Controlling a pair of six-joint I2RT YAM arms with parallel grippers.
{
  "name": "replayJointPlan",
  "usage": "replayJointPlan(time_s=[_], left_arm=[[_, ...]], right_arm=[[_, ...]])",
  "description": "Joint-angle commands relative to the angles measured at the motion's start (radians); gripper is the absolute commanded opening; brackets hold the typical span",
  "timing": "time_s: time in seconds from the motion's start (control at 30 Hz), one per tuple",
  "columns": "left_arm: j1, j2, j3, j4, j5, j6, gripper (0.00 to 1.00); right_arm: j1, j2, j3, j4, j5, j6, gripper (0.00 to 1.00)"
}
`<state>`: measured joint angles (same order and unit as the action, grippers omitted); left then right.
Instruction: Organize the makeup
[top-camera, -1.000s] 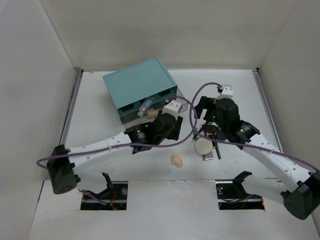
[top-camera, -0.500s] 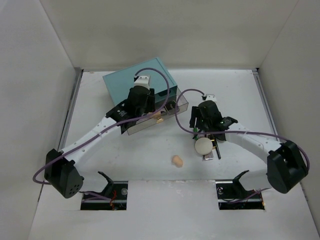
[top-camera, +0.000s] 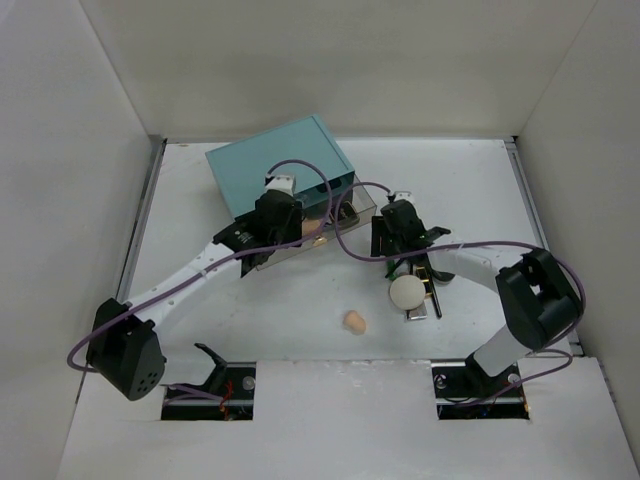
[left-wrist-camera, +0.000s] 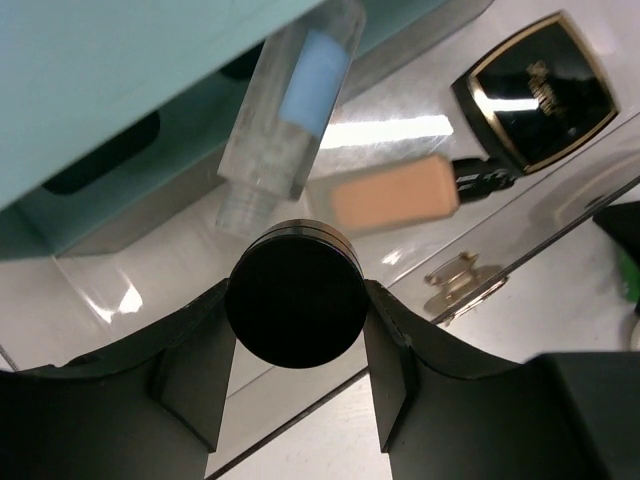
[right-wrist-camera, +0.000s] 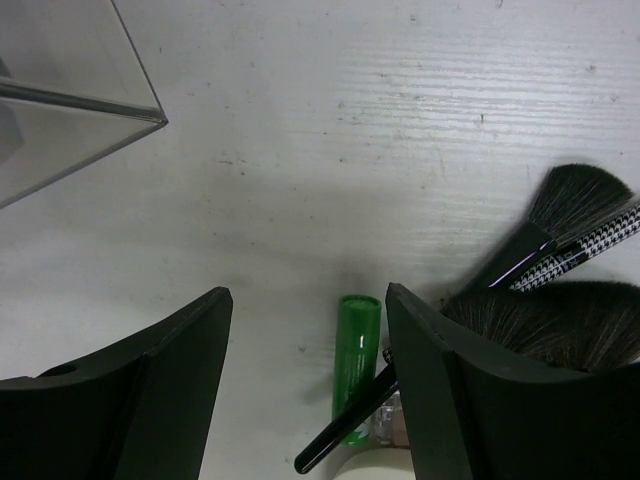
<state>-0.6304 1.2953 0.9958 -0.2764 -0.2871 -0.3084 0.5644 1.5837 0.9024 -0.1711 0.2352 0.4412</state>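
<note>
In the left wrist view my left gripper is shut on a black round compact, held over the open clear drawer. In the drawer lie a clear bottle, a tan cylinder and a black square compact. My right gripper is open and empty above a green tube and a thin black pencil, with brushes to its right. In the top view the cream puff and the peach sponge lie on the table.
The teal box stands at the back left, its clear drawer pulled out toward the right arm, and the drawer's corner shows in the right wrist view. A gold handle is on the drawer front. White walls enclose the table.
My left gripper has moved from the table's middle back over the open drawer, carrying the black round compact. My right arm has swung left and drawn in over the pile of makeup.
</note>
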Motion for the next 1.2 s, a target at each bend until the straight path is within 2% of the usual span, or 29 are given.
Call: replayJointPlan(time_s=[0.0,0.4,0.63,0.73,0.8,0.9,1.03,1.17], left_arm=[[0.013,-0.079,-0.026,-0.02,0.003,-0.029,0.28],[0.025,-0.082,-0.054,-0.037,0.034,-0.029,0.59],[0.033,-0.079,-0.022,-0.037,0.034,-0.018,0.68],[0.033,-0.094,-0.002,-0.027,0.034,-0.008,0.84],[0.031,-0.103,0.016,-0.02,0.034,0.005,1.0],[0.031,-0.12,0.05,-0.012,0.034,0.022,1.0],[0.041,-0.163,0.072,0.002,0.034,0.032,1.0],[0.067,-0.211,0.055,0.023,0.034,0.034,1.0]], right_arm=[[0.007,0.002,0.029,0.045,-0.002,-0.002,0.69],[0.007,0.033,-0.028,0.031,-0.002,0.059,0.68],[0.007,0.029,-0.049,0.028,-0.002,0.091,0.64],[0.007,0.027,-0.069,0.027,-0.002,0.102,0.58],[0.007,0.032,-0.077,0.027,-0.002,0.105,0.53],[0.007,0.042,-0.077,0.025,0.001,0.105,0.43],[0.019,-0.005,-0.059,0.001,0.021,0.102,0.18],[0.032,-0.131,-0.017,-0.04,0.027,0.088,0.12]])
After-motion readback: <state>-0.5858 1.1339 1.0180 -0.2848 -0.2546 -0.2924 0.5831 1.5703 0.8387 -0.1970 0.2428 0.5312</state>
